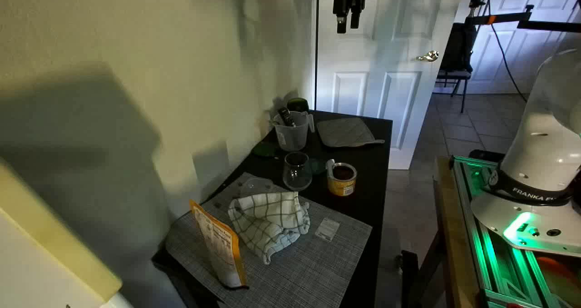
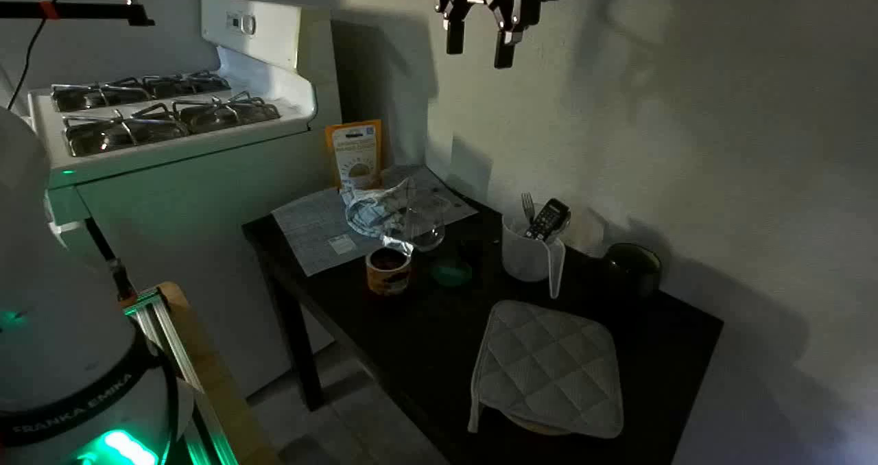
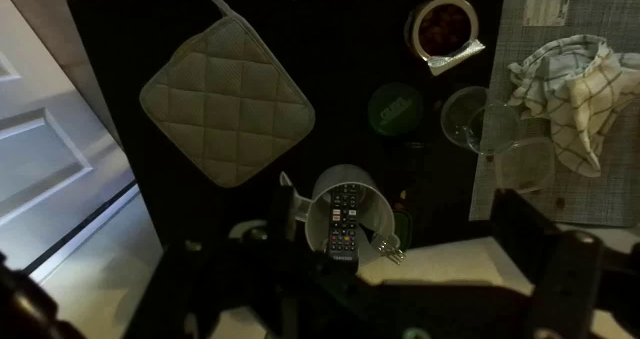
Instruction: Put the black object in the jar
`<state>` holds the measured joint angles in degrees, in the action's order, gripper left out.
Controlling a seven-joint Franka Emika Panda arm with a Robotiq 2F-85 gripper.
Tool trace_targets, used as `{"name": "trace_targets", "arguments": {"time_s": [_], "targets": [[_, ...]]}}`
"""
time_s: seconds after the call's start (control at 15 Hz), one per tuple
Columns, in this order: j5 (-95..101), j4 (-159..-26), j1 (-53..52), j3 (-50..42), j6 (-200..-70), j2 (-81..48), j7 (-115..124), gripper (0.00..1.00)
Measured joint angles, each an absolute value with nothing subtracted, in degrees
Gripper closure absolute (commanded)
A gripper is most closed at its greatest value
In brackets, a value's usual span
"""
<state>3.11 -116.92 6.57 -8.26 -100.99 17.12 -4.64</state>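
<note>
The black object is a remote control [image 1: 286, 116] with buttons, leaning upright in a translucent plastic pitcher [image 1: 292, 137] beside a fork. The remote also shows in an exterior view [image 2: 547, 219] and in the wrist view [image 3: 343, 224], its lower end inside the pitcher [image 2: 525, 258]. The jar, a clear glass vessel [image 1: 297, 171], stands on the black table nearer the placemat; it is faint in an exterior view [image 2: 426, 228] and in the wrist view [image 3: 467, 116]. My gripper [image 2: 479, 49] is open and empty, high above the table; its fingers are wide apart in the wrist view [image 3: 395, 204].
A yellow can [image 1: 342, 179] with a peeled foil lid stands beside the glass. A green lid [image 3: 395, 109] lies near it. A grey potholder [image 2: 552, 369], a dark green cup [image 2: 631, 269], a checked towel [image 1: 270, 224] and a standing pouch [image 1: 220, 244] share the table. A wall runs behind.
</note>
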Motion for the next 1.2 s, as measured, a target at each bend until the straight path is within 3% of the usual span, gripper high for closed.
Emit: {"name": "trace_targets", "arguments": {"time_s": [0.53, 1.2], "targets": [[2.3, -116.9, 6.6, -8.1, -101.0, 16.9, -2.1, 0.0], [-1.4, -121.8, 6.0, -2.0, -104.9, 6.4, 32.3, 0.0]]}}
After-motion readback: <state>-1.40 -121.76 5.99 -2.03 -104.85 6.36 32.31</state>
